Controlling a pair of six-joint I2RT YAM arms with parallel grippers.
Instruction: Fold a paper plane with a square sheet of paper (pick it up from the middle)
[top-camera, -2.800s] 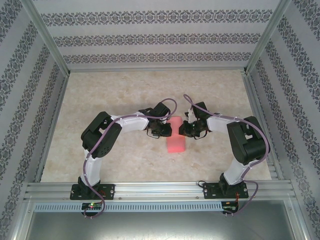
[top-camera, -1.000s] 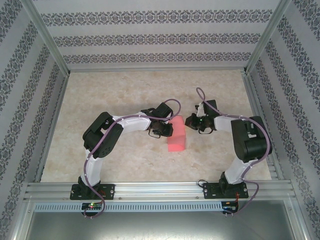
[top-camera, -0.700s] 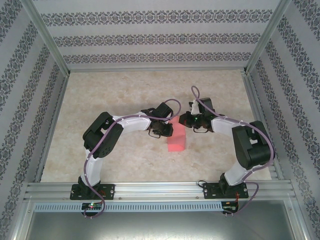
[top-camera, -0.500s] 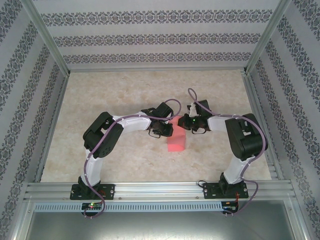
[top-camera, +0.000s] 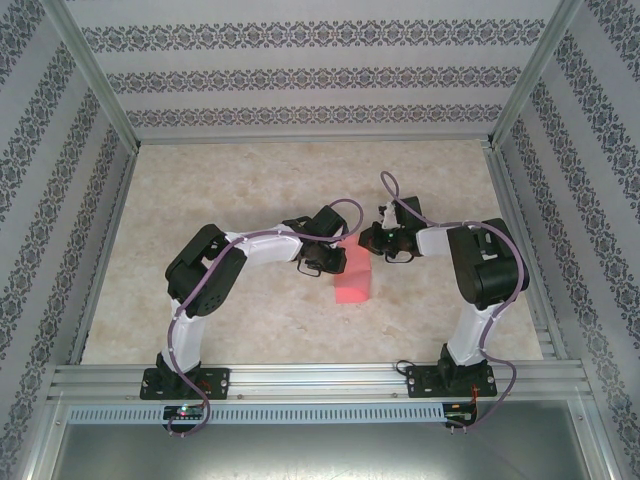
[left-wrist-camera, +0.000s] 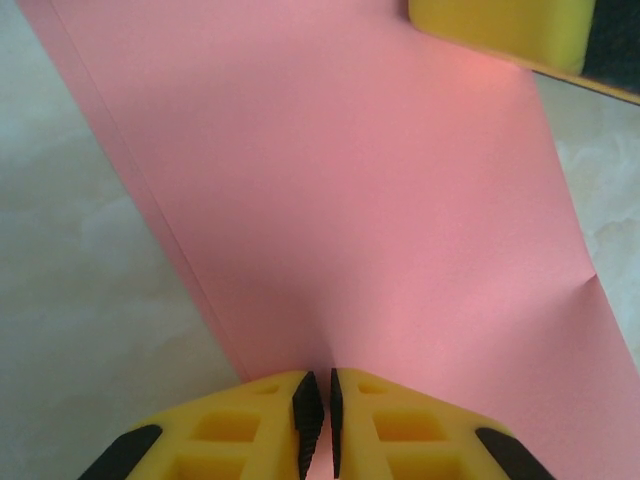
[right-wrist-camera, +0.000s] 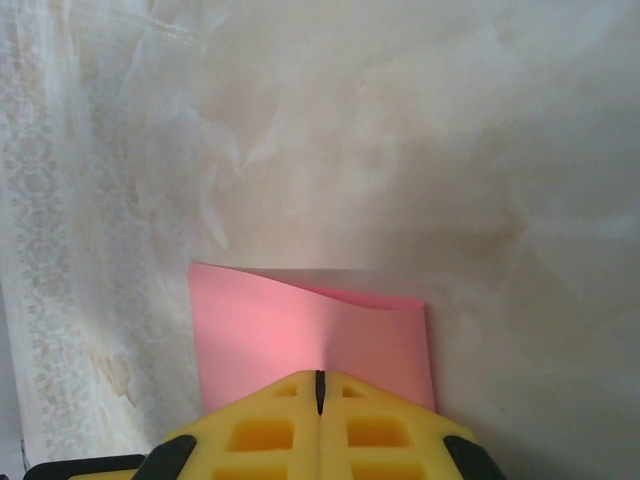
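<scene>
Right jaws back at far edge of the pink paper (top-camera: 353, 287).

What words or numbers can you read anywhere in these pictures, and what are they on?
There are none to read. The pink paper is plain, the yellow left hand and right hand carry no letters, and the walls have a flower pattern, not writing.

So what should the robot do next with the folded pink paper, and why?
Probably press the shut right end effector and slide it along the folded pink-red paper sheet to flatten it: the top layer looks slightly lifted, while the left end effector pinches the other side.
</scene>
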